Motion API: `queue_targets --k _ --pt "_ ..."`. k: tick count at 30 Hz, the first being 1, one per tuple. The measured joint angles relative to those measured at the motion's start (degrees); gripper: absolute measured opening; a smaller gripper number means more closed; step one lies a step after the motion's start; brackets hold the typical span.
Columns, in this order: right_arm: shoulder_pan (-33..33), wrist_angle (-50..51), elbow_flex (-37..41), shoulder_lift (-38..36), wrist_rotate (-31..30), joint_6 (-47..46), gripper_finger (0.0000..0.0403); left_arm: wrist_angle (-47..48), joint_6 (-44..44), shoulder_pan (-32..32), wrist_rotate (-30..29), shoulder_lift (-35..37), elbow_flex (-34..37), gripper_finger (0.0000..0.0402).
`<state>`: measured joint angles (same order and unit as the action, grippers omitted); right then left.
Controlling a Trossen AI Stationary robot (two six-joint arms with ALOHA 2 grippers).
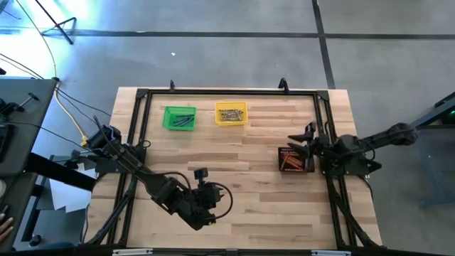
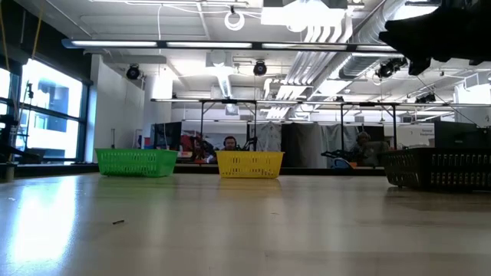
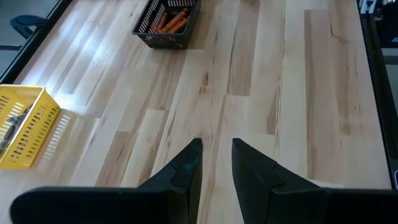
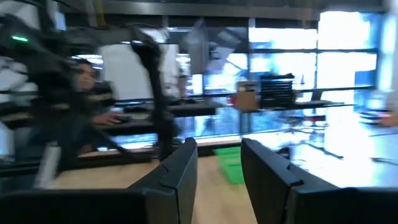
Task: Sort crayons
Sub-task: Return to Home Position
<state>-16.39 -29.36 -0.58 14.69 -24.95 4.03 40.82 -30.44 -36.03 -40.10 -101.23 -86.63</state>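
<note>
Several orange crayons [image 1: 290, 162] in black bin [image 1: 280, 159], right gripper [image 1: 299, 144] above, jaws seemingly parted.

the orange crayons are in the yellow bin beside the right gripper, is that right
No. The orange crayons lie in the black bin, not the yellow one. The high view shows it beside the right gripper; the yellow bin stands farther off and holds greyish crayons.

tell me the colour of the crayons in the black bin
Orange-red crayons, best in left wrist view.
</note>
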Motion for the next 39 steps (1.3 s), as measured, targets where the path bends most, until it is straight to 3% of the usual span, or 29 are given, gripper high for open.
queue_targets --k 7,11,22,26,35,39 --pt "8.37 12.31 0.0 -4.11 -6.24 -0.87 0.0118 0.0 -0.02 0.0 0.0 0.0 0.0 0.0074" --pt "15.69 22.18 0.0 -5.84 -5.93 -5.58 0.0118 -0.04 -0.46 0.0 0.0 0.0 0.0 0.0074" --pt "40.97 26.29 -0.02 -6.65 8.36 -7.45 0.0118 -0.11 -0.94 0.0 0.0 0.0 -0.02 0.0074" --pt "49.09 26.88 -0.02 -6.58 12.82 -12.21 0.0118 -0.13 -0.94 0.0 -0.04 0.0 -0.02 0.0074" --pt "53.06 26.99 -0.04 -6.48 13.6 -30.21 0.0118 -0.49 0.54 0.21 -1.31 0.0 -0.04 0.0074" --pt "53.08 27.0 -0.04 -6.46 13.62 -33.11 0.0118 -0.48 0.64 0.77 -1.21 0.01 -0.04 0.0074"
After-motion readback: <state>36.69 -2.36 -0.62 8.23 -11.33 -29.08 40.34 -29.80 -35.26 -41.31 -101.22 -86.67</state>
